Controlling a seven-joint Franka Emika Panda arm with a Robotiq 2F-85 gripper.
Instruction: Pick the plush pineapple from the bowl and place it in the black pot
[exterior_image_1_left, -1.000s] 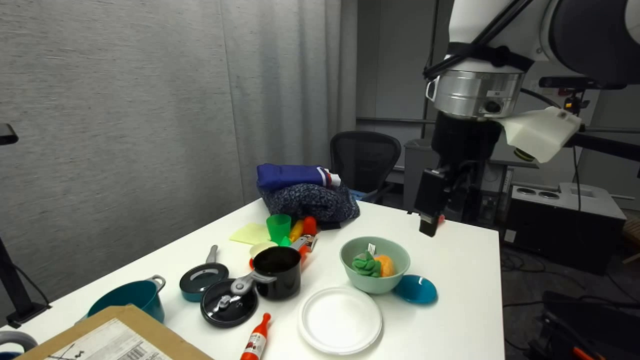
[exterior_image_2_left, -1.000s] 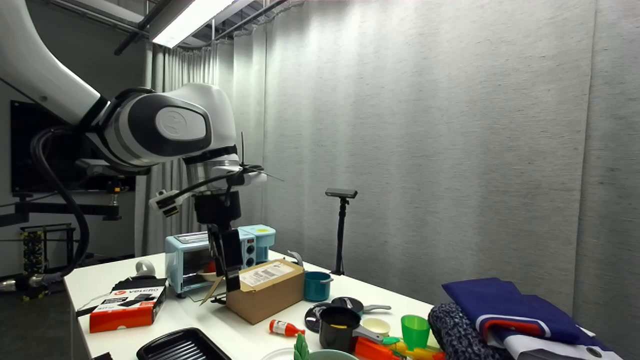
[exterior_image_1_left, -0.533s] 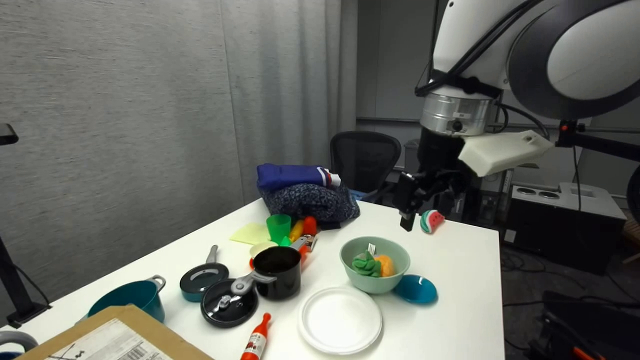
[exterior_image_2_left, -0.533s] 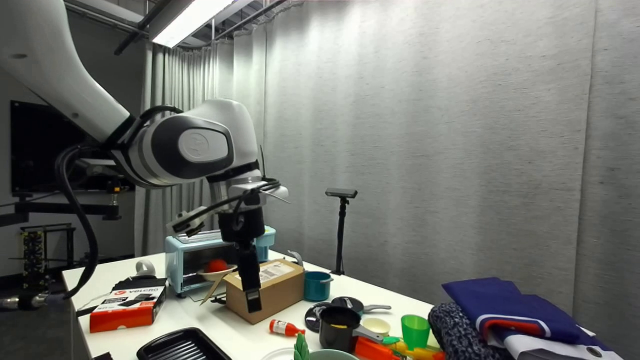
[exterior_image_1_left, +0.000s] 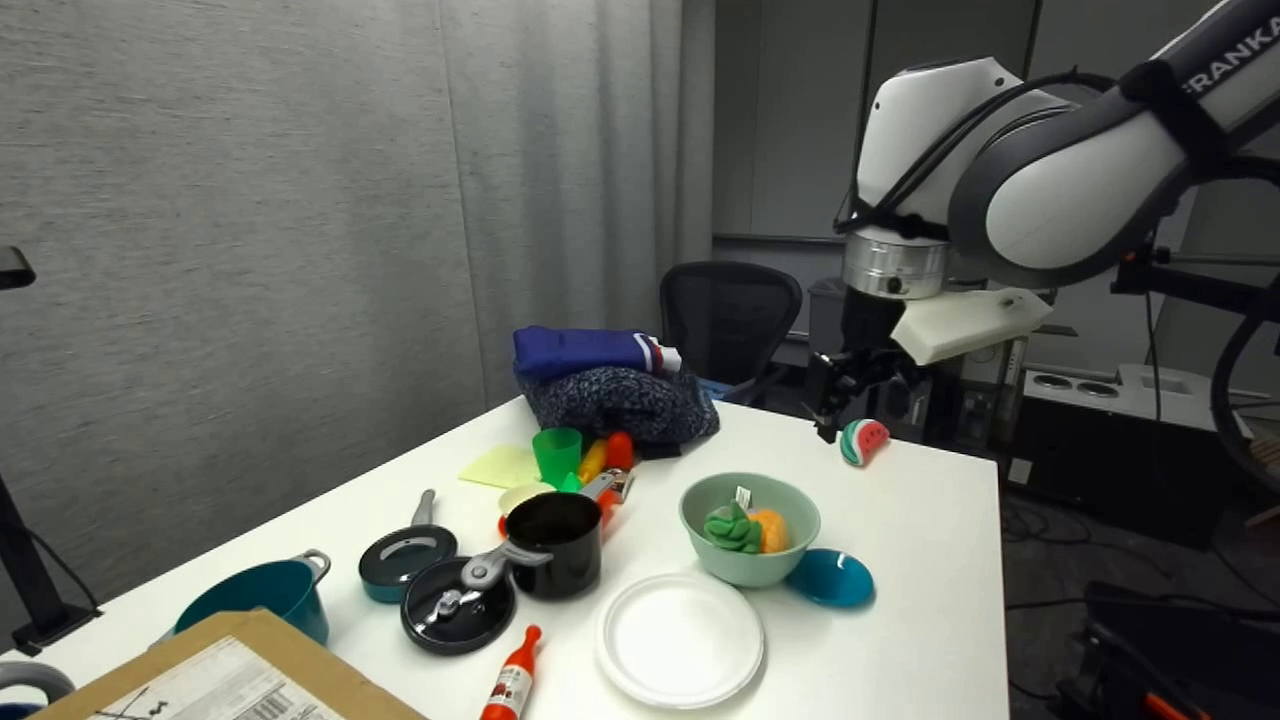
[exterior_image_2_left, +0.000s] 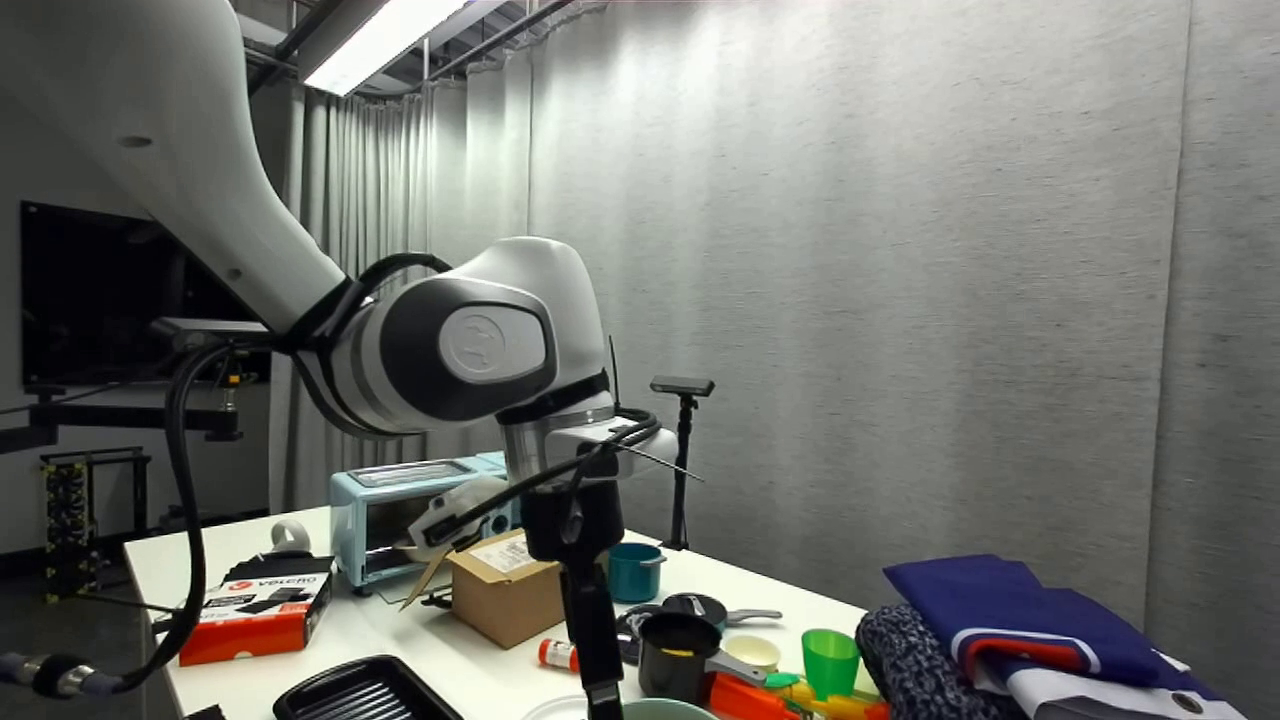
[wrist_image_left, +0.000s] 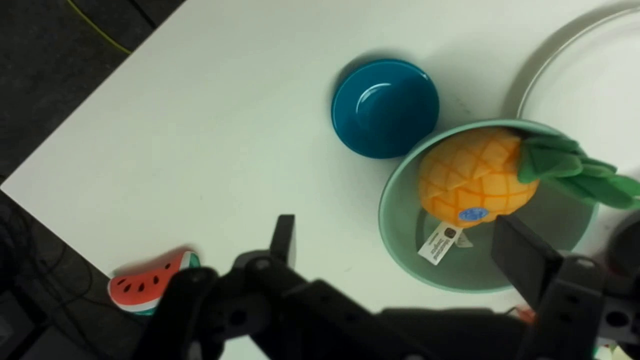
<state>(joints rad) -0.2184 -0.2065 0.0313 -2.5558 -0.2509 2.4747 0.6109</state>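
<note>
— Both arm (exterior_image_2_left: 470, 350) and gripper (wrist_image_left: 395, 225) have moved; each sits further right in an exterior view than half a second ago.
— How are its fingers (wrist_image_left: 522, 255)?
— Two, standing wide apart.
— Where's the plush pineapple (wrist_image_left: 475, 175)?
— Just one, lying in the one mint-green bowl (wrist_image_left: 450, 277), leaves crossing the rim in the wrist view.
— And around that?
— One blue dish (wrist_image_left: 385, 110) just beside the bowl, one white plate (exterior_image_1_left: 680, 640) beside it too, one black pot (exterior_image_1_left: 580, 570) apart from it, one toy watermelon slice (wrist_image_left: 150, 282) near the table's (exterior_image_1_left: 930, 650) edge.
</note>
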